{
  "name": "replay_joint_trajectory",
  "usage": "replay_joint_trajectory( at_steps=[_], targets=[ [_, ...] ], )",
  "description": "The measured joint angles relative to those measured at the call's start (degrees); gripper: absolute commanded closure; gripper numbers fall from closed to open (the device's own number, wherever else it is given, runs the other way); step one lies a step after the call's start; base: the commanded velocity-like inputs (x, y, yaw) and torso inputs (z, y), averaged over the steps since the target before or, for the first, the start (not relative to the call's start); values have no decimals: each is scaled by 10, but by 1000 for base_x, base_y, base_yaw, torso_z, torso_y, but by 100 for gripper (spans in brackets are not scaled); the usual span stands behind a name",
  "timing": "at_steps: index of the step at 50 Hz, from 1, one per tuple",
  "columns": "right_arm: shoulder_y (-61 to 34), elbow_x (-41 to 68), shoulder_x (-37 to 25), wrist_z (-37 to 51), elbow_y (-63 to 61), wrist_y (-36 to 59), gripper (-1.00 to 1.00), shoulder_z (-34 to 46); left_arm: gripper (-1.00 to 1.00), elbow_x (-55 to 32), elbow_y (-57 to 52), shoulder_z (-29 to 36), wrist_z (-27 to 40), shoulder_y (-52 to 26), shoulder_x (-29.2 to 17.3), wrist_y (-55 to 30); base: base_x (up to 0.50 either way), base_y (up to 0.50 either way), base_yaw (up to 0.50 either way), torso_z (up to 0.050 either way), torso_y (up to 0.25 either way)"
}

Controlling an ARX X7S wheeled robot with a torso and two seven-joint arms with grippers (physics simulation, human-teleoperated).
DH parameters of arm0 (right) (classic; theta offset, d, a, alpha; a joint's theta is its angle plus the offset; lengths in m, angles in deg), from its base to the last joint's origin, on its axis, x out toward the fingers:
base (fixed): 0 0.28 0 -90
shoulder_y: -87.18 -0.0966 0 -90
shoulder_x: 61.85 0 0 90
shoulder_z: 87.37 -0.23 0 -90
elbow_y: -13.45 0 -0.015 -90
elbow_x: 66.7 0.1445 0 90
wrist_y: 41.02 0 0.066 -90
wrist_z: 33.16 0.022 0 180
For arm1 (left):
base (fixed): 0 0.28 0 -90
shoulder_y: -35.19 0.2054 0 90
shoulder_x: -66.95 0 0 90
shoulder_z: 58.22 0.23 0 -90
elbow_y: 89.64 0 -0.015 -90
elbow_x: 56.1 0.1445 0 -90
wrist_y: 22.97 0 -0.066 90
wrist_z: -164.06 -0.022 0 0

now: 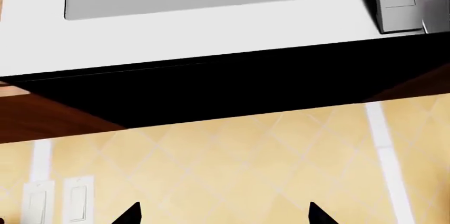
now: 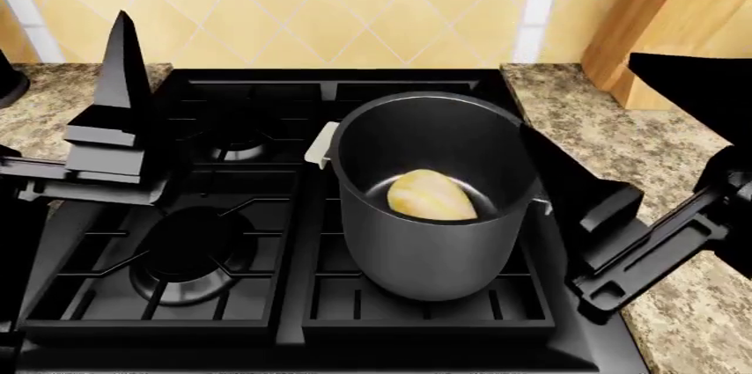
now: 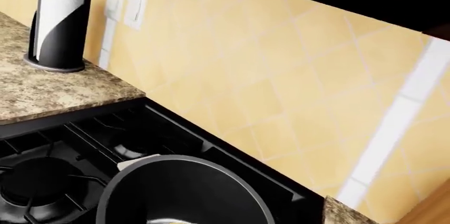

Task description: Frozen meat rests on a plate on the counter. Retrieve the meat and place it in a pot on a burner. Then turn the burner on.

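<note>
The left gripper stood raised over the stove's left burners, jaws apart, empty. The meat lay inside the pot on the front-right burner. The right gripper's jaws: cannot tell.

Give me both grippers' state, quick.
Left gripper: open, jaws apart, holding nothing.
Right gripper: cannot be told; holding nothing visible. The meat lies in the pot.

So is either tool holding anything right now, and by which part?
Nothing is held. The meat lies loose inside the pot, and the left tool and right tool both stand open and apart from it.
</note>
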Motion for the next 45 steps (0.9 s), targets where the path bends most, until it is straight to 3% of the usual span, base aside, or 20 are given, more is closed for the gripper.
replay_joint_trajectory(
  at_steps=[10,18,27,32,37,41,45],
  targets=[
    [55,-41,-73,-12,-65,-128,-100,-1,-100,29,-4,74,34,3,-63,98,0,0,0,-24,0],
    [69,-48,-97,-8,-87,-176,-100,-8,-100,70,-5,232,83,-63,-134,204,0,0,0,-24,0],
    [80,-39,-101,6,-97,-193,-100,-25,-100,101,-6,411,124,-178,-184,283,-10,0,0,0,0],
    [215,-3,-24,6,-99,-94,-100,-169,-100,113,-6,497,143,-240,-202,315,-209,0,0,0,0],
    [381,83,48,39,-101,11,-100,-419,-100,126,-6,576,160,-298,-215,341,-235,0,0,0,0],
    [457,134,91,63,-101,72,-100,-595,-100,141,-6,641,176,-342,-224,361,-231,0,0,0,0],
    [509,177,126,84,-101,120,-100,-721,-100,155,-6,702,191,-383,-230,379,-227,0,0,0,0]
  ],
)
